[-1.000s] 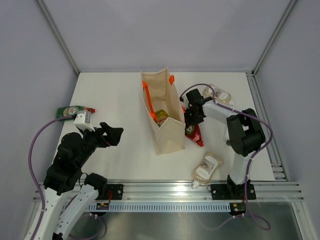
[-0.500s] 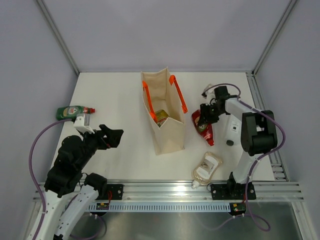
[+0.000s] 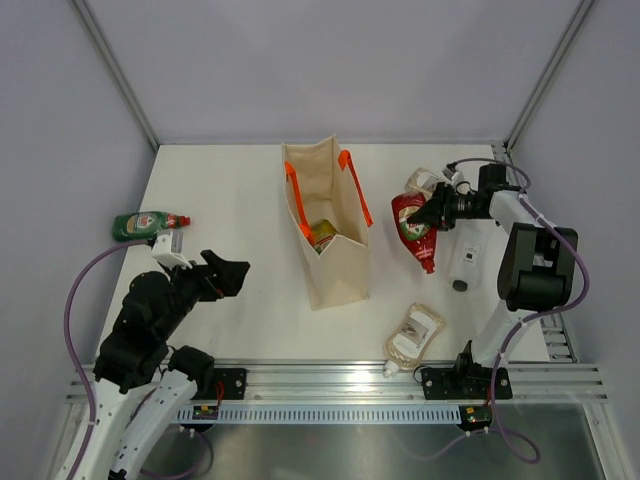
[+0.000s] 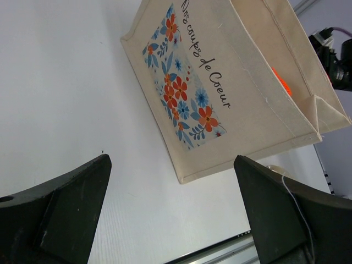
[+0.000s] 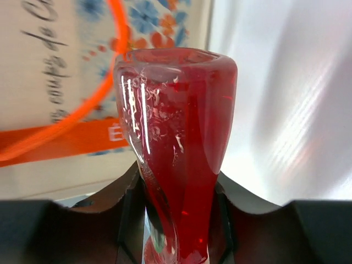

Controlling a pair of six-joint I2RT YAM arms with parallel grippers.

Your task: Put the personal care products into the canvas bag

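Observation:
The beige canvas bag [image 3: 338, 265] stands upright mid-table with orange handles [image 3: 358, 195]; a yellow bottle [image 3: 322, 233] lies inside. My right gripper [image 3: 436, 212] is shut on the red squeeze bottle [image 3: 412, 226] and holds it in the air right of the bag; in the right wrist view the bottle [image 5: 179, 132] fills the space between the jaws. My left gripper [image 3: 226, 275] is open and empty left of the bag [image 4: 231, 82]. The green bottle [image 3: 145, 224] lies far left. The white black-capped bottle [image 3: 464, 262] and one pouch [image 3: 413, 335] lie right; another pouch [image 3: 424, 181] is partly hidden.
Metal rails [image 3: 400, 380] run along the table's near edge and right side. Grey walls enclose the far and side edges. The right arm's cable loops above the far right corner.
My right gripper has carried the red bottle up from beside the bag's right wall and away to the right. An orange handle has dropped over the bag's right side. The left arm has barely moved.

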